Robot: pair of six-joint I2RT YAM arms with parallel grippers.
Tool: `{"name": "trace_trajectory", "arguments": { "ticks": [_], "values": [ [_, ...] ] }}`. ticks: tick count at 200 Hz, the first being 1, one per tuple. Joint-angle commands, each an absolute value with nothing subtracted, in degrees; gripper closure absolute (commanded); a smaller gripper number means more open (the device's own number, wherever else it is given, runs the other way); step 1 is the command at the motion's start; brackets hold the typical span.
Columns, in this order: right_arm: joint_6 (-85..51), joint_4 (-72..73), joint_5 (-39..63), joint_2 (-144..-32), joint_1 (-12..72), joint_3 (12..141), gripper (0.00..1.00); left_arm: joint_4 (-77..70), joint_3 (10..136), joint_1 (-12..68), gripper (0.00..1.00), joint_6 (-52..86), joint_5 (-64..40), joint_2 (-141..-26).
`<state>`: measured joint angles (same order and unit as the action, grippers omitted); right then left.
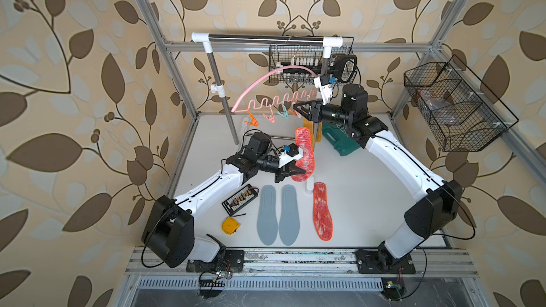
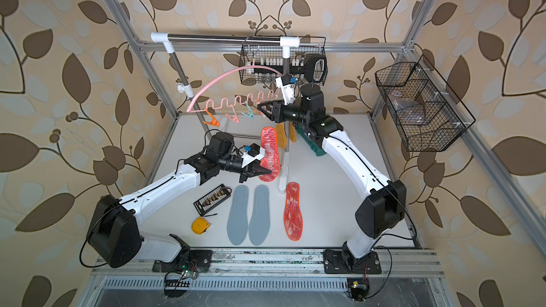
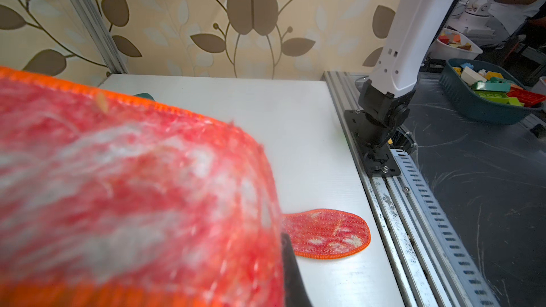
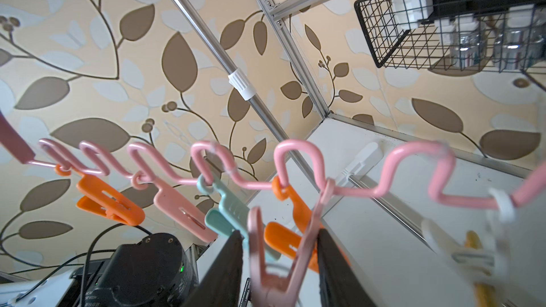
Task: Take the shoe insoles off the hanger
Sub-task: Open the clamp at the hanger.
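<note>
- Hanger (image 4: 295,144) is hanging from the steel garment rack (image 1: 266,37), and its wavy bar is running just above the right gripper (image 1: 296,108).
- Two pale blue-grey insoles (image 1: 267,217) are lying flat, side by side, on the white table (image 1: 369,202), near the left gripper (image 1: 300,171).
- One red-orange insole (image 1: 304,149) is being held at one end by the left gripper, whose jaws are closed fully on it. A second red-orange insole (image 1: 322,214) is lying on the table nearby.
- Two mustard-yellow insoles (image 2: 281,138) are hanging right under the right gripper.
- One pink clip (image 4: 256,231) is sitting between the right gripper's half-parted jaws, which are not yet closed on its legs.
</note>
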<state>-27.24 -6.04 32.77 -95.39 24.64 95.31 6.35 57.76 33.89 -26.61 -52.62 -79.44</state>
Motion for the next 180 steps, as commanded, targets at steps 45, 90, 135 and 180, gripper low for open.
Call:
{"name": "trace_trajectory", "arguments": {
  "ticks": [45,90,135,180],
  "values": [
    [-26.77,-4.39,28.60,-90.67,24.04,89.16,0.53,1.27,50.56,35.33,0.95,-21.47,-50.82,-71.36],
    [-25.85,-3.07,27.04,-83.03,24.06,81.40,0.54,0.00,47.27,36.09,0.95,-19.42,-49.31,-68.68],
    [-24.05,-6.54,26.37,-69.60,24.01,70.11,0.51,-0.09,45.45,38.81,0.94,-18.77,-48.09,-65.89],
    [-24.48,-10.72,28.45,-55.86,24.08,57.74,0.45,-0.39,44.13,41.76,0.94,-17.51,-47.55,-63.69]
  ]
}}
